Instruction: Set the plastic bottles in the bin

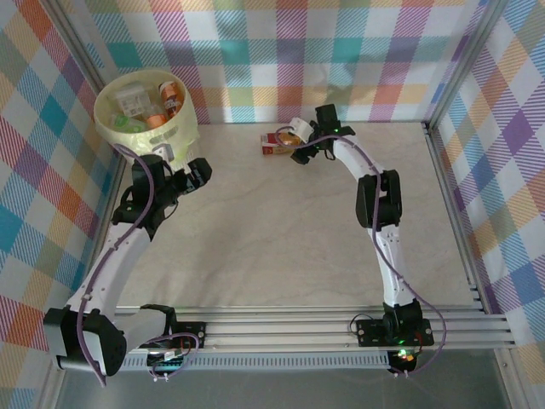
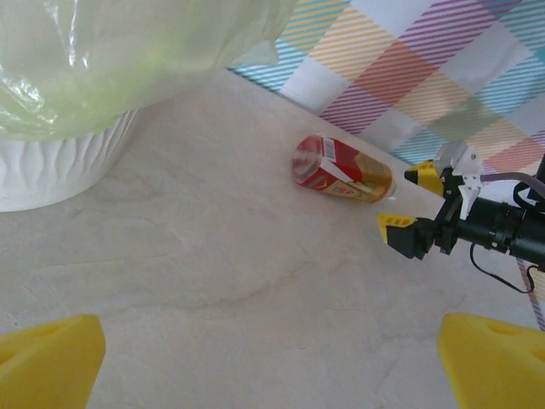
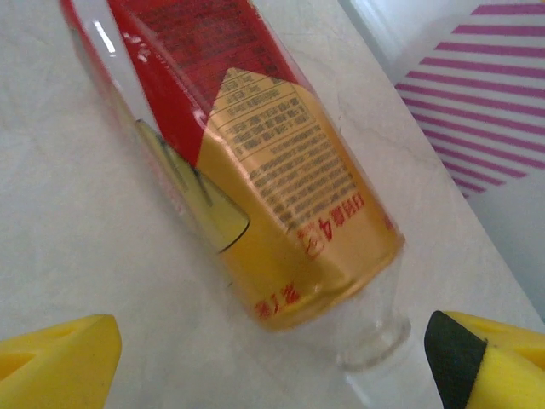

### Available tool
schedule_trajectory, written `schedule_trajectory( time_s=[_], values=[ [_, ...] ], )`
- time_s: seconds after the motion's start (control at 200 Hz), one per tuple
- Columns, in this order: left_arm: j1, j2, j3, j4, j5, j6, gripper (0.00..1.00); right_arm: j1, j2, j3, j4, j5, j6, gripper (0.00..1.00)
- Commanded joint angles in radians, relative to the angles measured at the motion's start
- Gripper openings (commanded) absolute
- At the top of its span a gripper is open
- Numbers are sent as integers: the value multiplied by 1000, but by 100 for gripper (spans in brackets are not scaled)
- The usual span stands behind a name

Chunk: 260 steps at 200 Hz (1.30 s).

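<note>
One plastic bottle [image 1: 274, 145] with a red and orange label lies on its side at the back of the table. My right gripper [image 1: 295, 146] stands open at its clear neck end. In the right wrist view the bottle [image 3: 255, 170] fills the middle and its neck lies between the yellow fingertips [image 3: 55, 358] of the right gripper [image 3: 272, 362], without touching them. The pale-yellow bin [image 1: 145, 128] stands at the back left with several bottles [image 1: 173, 95] inside. My left gripper [image 1: 202, 175] is open and empty beside the bin [image 2: 102, 60], facing the bottle [image 2: 341, 169].
Checked cloth walls [image 1: 341, 51] and a metal frame [image 1: 447, 196] close in the table on three sides. The right gripper [image 2: 410, 204] shows in the left wrist view just right of the bottle. Bare pale tabletop [image 1: 272, 239] lies between the two arms.
</note>
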Motion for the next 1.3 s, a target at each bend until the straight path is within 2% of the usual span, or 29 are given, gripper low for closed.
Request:
schedule_trajectory(
  time_s=[0.0,0.125,0.215,0.325,0.45,0.62,0.765,0.905,1.185,1.295],
  values=[
    [1,23,-8,16,-22,-13,100,-4,99,147,68,-69,-66,93],
    [0,57,-9,23,-29,-19,100,-4,246,358,46,-106,-67,92],
    [1,83,-1,28,-30,-18,100,-5,269,356,77,-146,-62,91],
    [0,113,10,27,-25,-16,100,-4,284,363,26,-185,-69,88],
    [0,132,16,31,-13,-19,100,-5,268,340,-37,-191,-84,78],
    [1,128,3,42,-13,-30,100,-4,192,215,28,-184,-30,58],
    [-1,122,-6,55,-6,-43,100,-3,127,132,69,-186,27,49],
    [-1,119,-16,65,19,-55,100,0,9,-27,123,-186,79,40],
    [-9,129,-54,124,98,-106,100,8,-329,-490,284,-181,203,36],
    [-17,134,-73,179,150,-139,100,9,-464,-652,311,-214,272,35]
  ],
)
